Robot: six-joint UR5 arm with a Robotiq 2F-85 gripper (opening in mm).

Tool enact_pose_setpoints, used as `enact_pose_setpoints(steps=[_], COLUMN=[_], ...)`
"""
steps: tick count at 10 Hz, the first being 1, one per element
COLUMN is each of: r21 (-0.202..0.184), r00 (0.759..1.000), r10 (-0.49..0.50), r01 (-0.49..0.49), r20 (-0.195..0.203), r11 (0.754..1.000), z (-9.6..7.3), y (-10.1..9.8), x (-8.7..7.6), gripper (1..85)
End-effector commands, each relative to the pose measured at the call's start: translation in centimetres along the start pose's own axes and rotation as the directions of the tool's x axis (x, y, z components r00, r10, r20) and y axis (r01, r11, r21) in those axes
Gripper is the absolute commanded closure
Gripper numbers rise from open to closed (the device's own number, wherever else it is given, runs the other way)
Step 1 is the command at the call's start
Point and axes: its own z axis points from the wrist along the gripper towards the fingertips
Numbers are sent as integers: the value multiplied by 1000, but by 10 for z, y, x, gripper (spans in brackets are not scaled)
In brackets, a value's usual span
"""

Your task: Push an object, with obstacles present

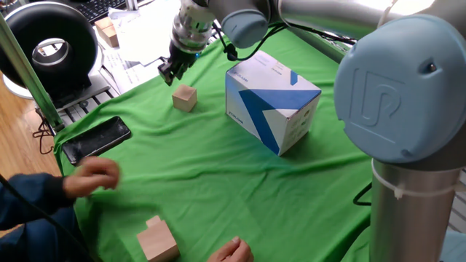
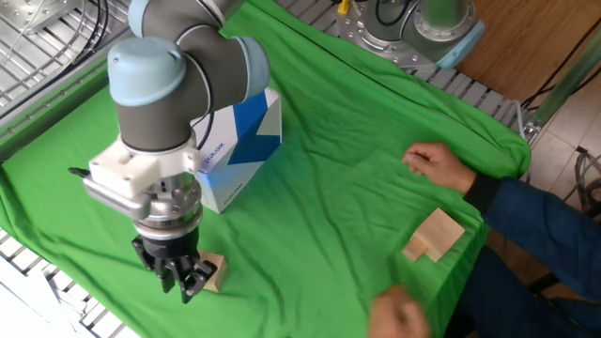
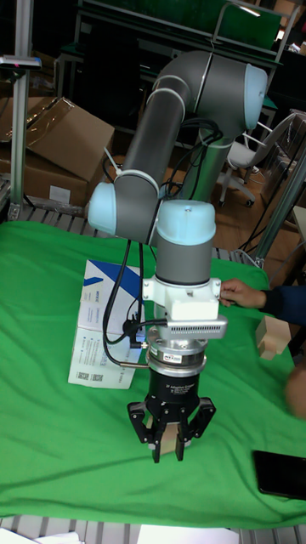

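Observation:
The object, a small light-wood cube (image 1: 185, 97), sits on the green cloth to the left of the obstacle, a large white box with blue graphics (image 1: 271, 102). My gripper (image 1: 169, 71) hangs low just behind the cube on its far-left side, fingers partly open and holding nothing. In the other fixed view the gripper (image 2: 183, 282) covers most of the cube (image 2: 214, 273), and the box (image 2: 235, 141) stands behind the arm. The tall fixed view shows the cube (image 3: 172, 435) through the gripper (image 3: 170, 444). Whether the fingers touch it, I cannot tell.
A black phone (image 1: 96, 140) lies at the cloth's left edge, with a person's hand (image 1: 95, 175) moving close by. A stepped wooden block (image 1: 157, 239) rests near the front edge beside another hand (image 1: 233, 251). A round black device (image 1: 49, 45) stands beyond the cloth.

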Motion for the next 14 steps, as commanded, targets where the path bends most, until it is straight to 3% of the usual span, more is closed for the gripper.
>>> enact_pose_setpoints(steps=[1,2,4,11,14], r21=[22,54,62,24,21], r00=[995,985,965,922,914], r10=[-15,-40,-40,94,135], r01=[18,50,58,-91,-137], r20=[-104,-171,-260,-376,-383], r11=[1000,997,996,996,990], z=[1,-2,-8,-33,-39], y=[-8,-19,-23,6,19], x=[28,44,66,98,105], gripper=[480,480,483,507,510])
